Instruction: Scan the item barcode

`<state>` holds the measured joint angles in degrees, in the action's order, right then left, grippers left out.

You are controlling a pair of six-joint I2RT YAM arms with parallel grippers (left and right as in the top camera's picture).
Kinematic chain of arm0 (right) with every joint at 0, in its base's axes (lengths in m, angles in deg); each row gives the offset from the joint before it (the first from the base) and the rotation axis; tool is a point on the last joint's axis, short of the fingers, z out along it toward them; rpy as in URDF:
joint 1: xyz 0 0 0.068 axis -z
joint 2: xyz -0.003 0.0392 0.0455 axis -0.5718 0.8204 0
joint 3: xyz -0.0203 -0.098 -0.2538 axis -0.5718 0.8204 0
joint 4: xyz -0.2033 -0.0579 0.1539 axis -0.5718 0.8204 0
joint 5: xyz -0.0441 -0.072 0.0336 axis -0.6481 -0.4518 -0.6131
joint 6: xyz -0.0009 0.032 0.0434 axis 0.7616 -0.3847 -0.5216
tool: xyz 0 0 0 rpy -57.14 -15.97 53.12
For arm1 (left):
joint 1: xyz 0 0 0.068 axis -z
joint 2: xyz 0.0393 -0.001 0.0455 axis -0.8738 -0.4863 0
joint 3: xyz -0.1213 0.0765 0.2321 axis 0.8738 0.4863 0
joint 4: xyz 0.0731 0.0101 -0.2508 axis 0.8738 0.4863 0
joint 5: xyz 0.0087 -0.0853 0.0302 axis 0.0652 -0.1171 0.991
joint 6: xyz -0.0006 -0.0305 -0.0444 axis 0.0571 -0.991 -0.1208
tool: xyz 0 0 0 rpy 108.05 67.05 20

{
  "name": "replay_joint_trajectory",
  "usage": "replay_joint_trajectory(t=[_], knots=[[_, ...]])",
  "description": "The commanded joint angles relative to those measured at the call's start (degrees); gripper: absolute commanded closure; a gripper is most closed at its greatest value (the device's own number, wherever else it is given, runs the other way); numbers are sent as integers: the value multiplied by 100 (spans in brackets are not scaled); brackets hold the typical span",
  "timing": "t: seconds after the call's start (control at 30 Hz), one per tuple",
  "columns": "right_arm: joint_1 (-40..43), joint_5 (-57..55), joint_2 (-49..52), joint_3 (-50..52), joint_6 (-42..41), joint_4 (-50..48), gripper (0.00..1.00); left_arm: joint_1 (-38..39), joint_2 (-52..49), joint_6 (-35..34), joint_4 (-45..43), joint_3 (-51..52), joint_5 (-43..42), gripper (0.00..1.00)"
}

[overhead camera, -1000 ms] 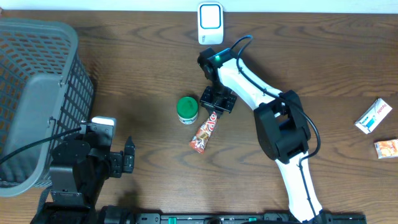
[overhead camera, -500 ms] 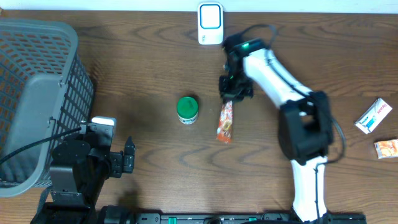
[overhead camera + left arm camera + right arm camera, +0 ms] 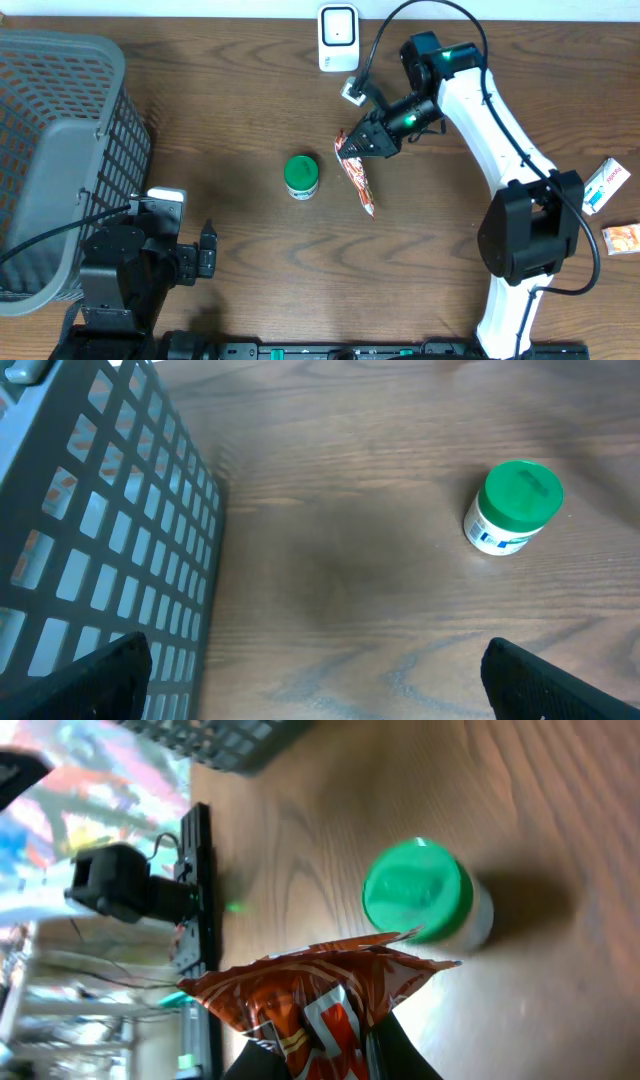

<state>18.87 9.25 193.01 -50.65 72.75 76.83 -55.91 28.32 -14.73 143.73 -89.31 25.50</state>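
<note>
Pickup looks done: the right pincer (image 3: 365, 142) is clenched on the top end of the snack wrapper (image 3: 358, 182), which hangs slanting from it over the bench (image 3: 220, 110), just right of the green-lidded jar (image 3: 301, 176) and a little short of the white scanner (image 3: 338, 38) at the far edge. Left to do, by my reading, is the scan itself: the wrapper is near the scanner but not at its face, and which way the barcode points cannot be told. The left pincer (image 3: 205, 255) rests released beside the basket (image 3: 60, 120), holding nothing
</note>
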Motion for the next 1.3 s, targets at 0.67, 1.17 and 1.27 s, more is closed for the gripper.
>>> replay_joint_trajectory(t=[0.67,1.17,1.27], knots=[[-2,1202,17,1504,1086,-3753,82,17,37,55,2,-57,-35,1],[-118,-2542,-190,1495,-2146,-3921,1,17,37,55,0,-57,-35,1],[-122,-2990,-186,1499,-2197,-3856,1,17,37,55,2,-57,-35,1]])
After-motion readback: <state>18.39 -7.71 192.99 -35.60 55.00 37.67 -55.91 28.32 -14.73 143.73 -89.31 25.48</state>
